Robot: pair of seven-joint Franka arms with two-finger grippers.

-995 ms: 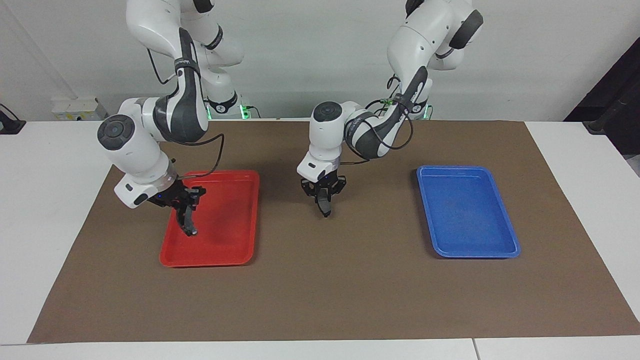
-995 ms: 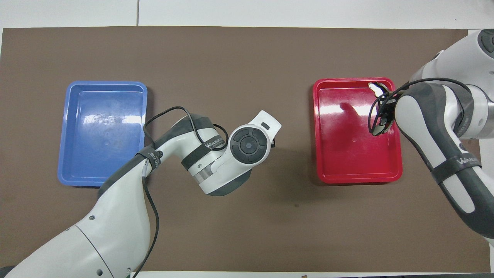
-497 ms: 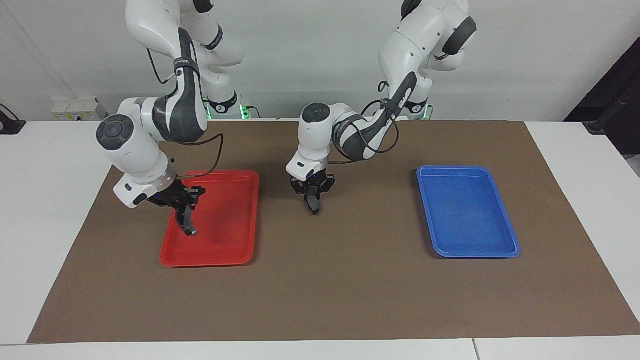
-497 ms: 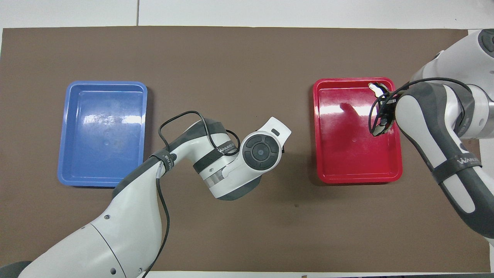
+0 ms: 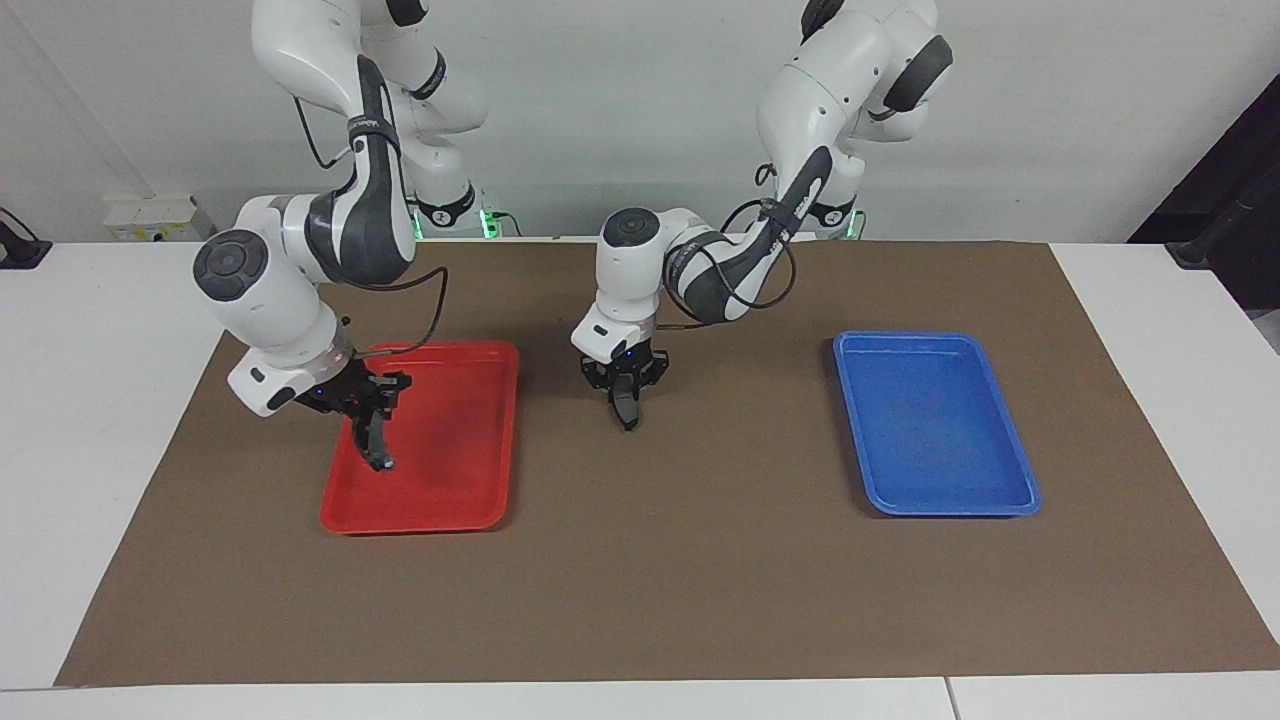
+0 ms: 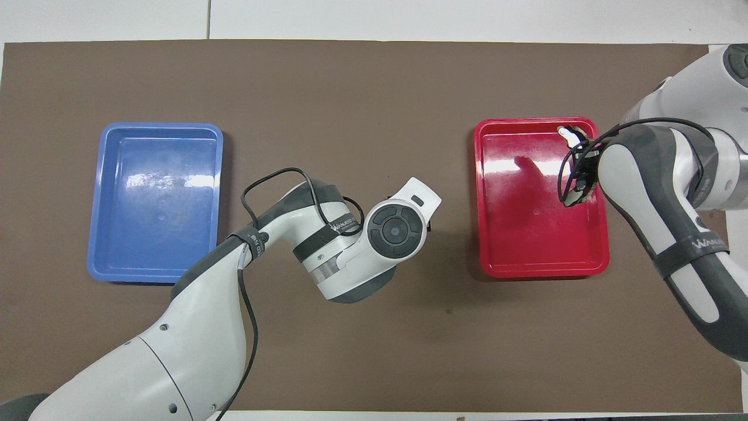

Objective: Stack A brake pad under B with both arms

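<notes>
Brown mat (image 5: pixel 700 560) covers the table. Right gripper (image 5: pixel 372 440) hangs over the red tray (image 5: pixel 440 515) toward the right arm's end, clamped on B (image 5: pixel 376 445), which dangles upright. Left gripper (image 5: pixel 624 400) is over the mat's middle — pinching the A brake pad (image 5: pixel 626 412), down at the surface. Blue tray (image 5: pixel 1000 500) sits toward the left arm's end.

Left gripper (image 5: pixel 624 400) hidden under its own wrist overhead.
</notes>
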